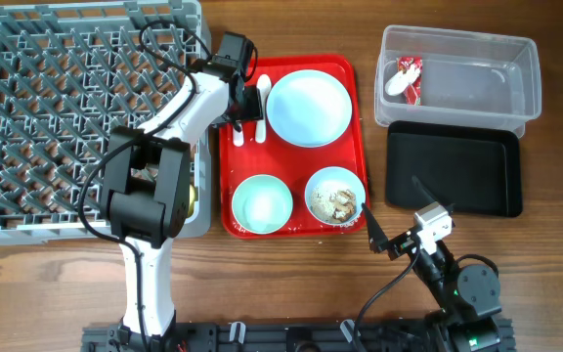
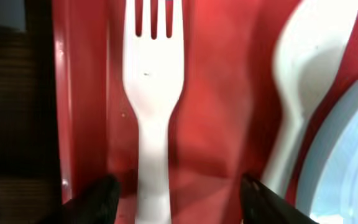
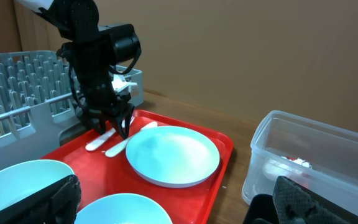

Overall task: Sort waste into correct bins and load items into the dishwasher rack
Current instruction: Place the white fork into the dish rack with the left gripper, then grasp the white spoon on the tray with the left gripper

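The white fork (image 2: 153, 93) and white spoon (image 2: 297, 74) lie on the red tray, left of the pale blue plate (image 1: 308, 108). My left gripper (image 2: 179, 202) is open, low over the tray, with a finger on each side of the fork handle; it shows overhead (image 1: 239, 106). An empty blue-green bowl (image 1: 262, 202) and a bowl with brown food scraps (image 1: 335, 196) sit at the tray's front. The red-and-white wrapper (image 1: 409, 78) lies in the clear tub (image 1: 516, 59). My right gripper (image 1: 394, 215) is open and empty by the tray's front right corner.
The grey dishwasher rack (image 1: 57, 108) fills the left side, close to the red tray (image 1: 350, 78). The black tray (image 1: 453, 166) lies in front of the clear tub. A bit of yellow (image 1: 194, 196) shows at the rack's right edge behind the left arm.
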`<control>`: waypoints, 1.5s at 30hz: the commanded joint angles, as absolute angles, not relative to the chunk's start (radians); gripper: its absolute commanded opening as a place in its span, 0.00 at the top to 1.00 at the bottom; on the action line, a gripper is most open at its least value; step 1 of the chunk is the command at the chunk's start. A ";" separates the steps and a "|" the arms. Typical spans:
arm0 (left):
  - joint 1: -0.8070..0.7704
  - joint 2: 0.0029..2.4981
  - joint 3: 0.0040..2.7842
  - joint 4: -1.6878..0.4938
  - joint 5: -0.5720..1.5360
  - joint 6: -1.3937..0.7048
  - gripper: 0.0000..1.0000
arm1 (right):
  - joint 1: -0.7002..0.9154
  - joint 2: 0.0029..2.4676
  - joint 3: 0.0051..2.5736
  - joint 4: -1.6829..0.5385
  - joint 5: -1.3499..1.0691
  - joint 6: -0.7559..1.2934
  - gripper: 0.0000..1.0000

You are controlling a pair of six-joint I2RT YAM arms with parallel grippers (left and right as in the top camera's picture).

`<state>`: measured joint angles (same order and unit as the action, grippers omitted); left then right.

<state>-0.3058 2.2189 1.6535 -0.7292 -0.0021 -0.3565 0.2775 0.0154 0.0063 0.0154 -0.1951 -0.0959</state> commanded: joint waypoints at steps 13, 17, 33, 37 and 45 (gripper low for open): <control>-0.347 2.224 1.651 -0.767 -0.038 -0.345 0.87 | 0.271 0.005 0.005 0.018 -0.212 -0.105 0.00; -0.344 2.119 1.676 -0.833 -0.046 -0.345 0.95 | 0.271 0.005 0.005 0.018 -0.212 -0.105 0.00; -0.213 1.860 1.637 -1.055 -0.220 -0.045 0.88 | 0.271 0.005 0.005 0.018 -0.212 -0.105 0.00; -0.217 1.869 1.641 -1.055 -0.163 -0.047 0.38 | 0.271 0.005 0.005 0.018 -0.212 -0.105 0.00; -0.305 1.849 1.666 -0.905 0.066 -0.196 0.56 | 0.271 0.005 0.005 0.018 -0.212 -0.105 0.00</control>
<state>-0.2554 1.8641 1.6535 -0.9504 -0.0063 -0.1368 0.2775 0.0154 0.0063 0.0154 -0.1951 -0.0959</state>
